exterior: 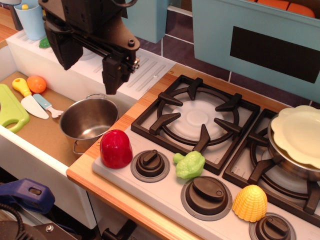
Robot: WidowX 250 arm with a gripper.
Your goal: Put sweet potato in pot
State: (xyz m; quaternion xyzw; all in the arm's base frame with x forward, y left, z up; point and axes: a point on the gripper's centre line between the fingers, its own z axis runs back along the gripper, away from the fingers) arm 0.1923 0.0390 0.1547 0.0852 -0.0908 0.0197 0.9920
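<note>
1. observation.image looks down at a toy kitchen. There is a stove point(215, 150) with black burner grates, and a sunken sink area to its left.

2. The sweet potato point(116, 148) is a shiny dark-red toy with a round top and a flat bottom. It stands upright on the front left corner of the stove, just beside a black knob point(150, 165).

3. The pot point(89, 122) is small, shiny and made of steel. It sits down in the sink area, just left of the sweet potato and a bit lower. It looks empty inside.

4. The pincer point(112, 70) hangs in the air over the far rim of the pot. Nothing is in it. I can only see one dark finger clearly, but its jaws are wide apart.

5. This is the part that matters most: the sweet potato is below the pincer, nearer the camera and a little to the right. It is taller than it is wide, so its long way points up (a grab from above looks like the easy way).

6. I think the job has not started yet, because the sweet potato is not in the pot.

7. Other toys are close by: a green lumpy vegetable point(190, 165), a yellow corn dome point(249, 202) and a pale yellow plate point(300, 135) on a pan. A toy knife point(34, 106) and a green cutting board point(12, 109) lie in the sink area.
</note>
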